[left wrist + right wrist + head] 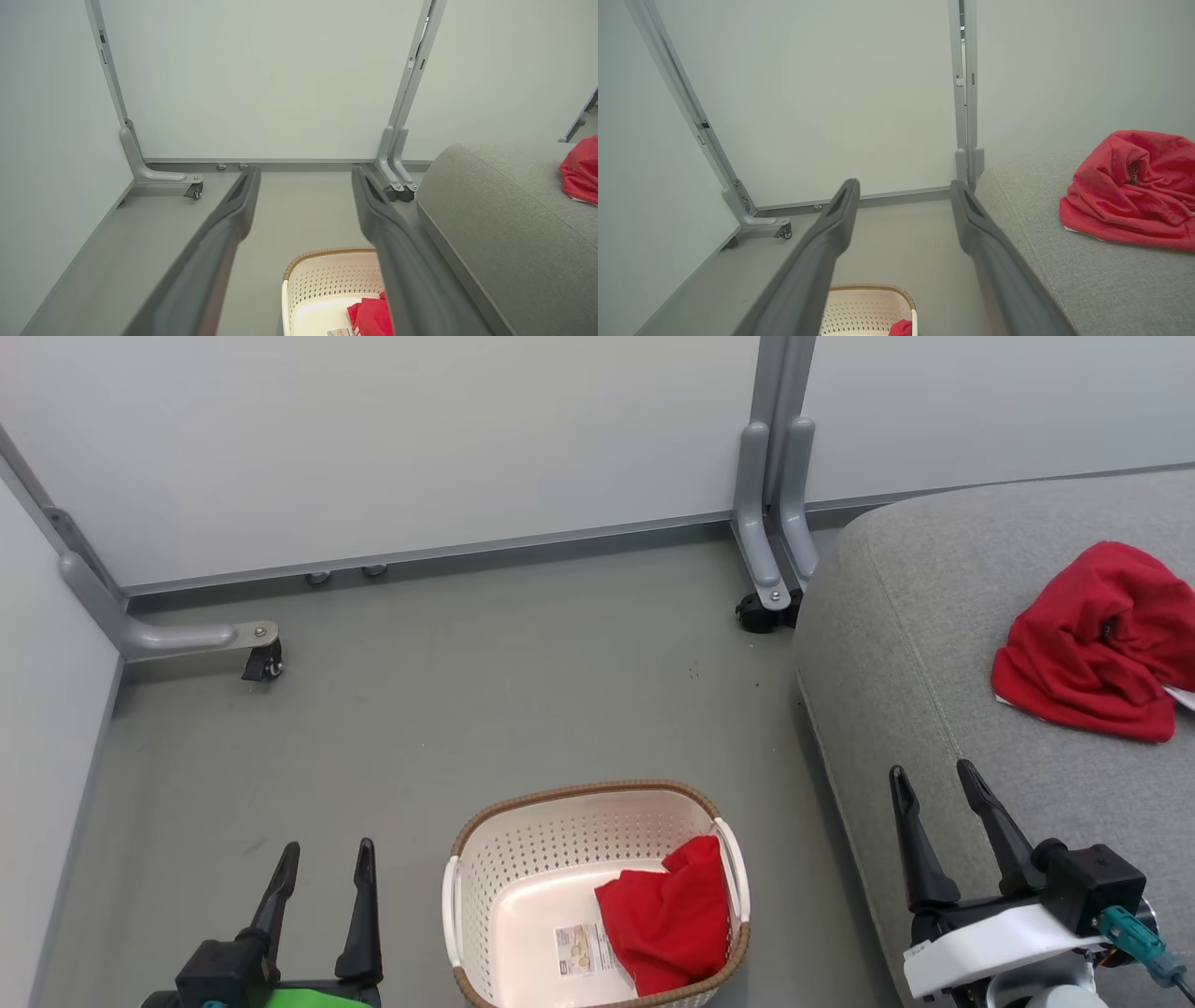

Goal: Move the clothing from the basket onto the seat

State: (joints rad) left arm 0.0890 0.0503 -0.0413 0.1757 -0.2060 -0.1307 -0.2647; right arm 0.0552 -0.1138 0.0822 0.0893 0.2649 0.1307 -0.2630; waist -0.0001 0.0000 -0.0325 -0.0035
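In the head view, the basket [523, 868] sits on the grey floor [467, 691] at the bottom centre of the frame. One red garment [667, 919] is bunched against its right wall, beside the label sticker [583, 947]. The seat [934, 644] fills the right side, and the second red garment [1092, 644] lies crumpled on it at the upper right edge. My left fingers [361, 915] are at the lower left, spread wide and holding nothing, well apart from the basket. My right fingers [918, 845] are at the lower right over the seat's front edge, also wide apart and empty.

In the left wrist view, both fingers rise parted with floor and part of the basket between them. The basket's corner with its red garment shows at the bottom centre, and the seat is on the right.

In the right wrist view, the fingers are parted and bare. The basket's rim is at the bottom centre, and the second red garment rests on the seat at the right edge.
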